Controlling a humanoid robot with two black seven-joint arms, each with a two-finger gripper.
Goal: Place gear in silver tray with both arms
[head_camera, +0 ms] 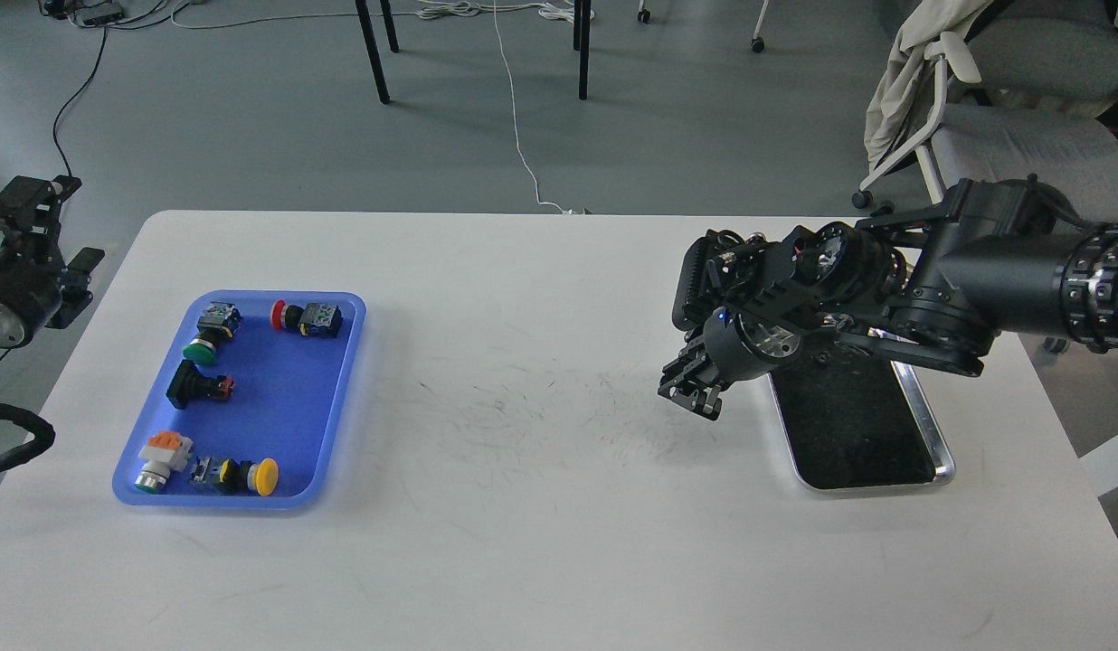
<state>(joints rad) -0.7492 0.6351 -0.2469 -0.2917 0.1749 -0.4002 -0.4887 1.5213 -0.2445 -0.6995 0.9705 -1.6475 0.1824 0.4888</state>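
Observation:
The silver tray [944, 469] lies on the white table at the right, its dark bottom empty. My right arm comes in from the right and hangs over the tray's far end. My right gripper [690, 394] points down-left above the table, just left of the tray; it is dark and its fingers cannot be told apart. Nothing shows in it. My left gripper [27, 201] stays off the table's left edge, also too dark to read. Several push-button parts lie in the blue tray [288, 398], among them a yellow-capped one [251, 476] and a green-capped one [206, 342].
The white table [523, 506] has scuff marks in its middle. An office chair [1002, 136] with a cloth over it stands behind the far right corner. Chair legs and cables are on the floor beyond.

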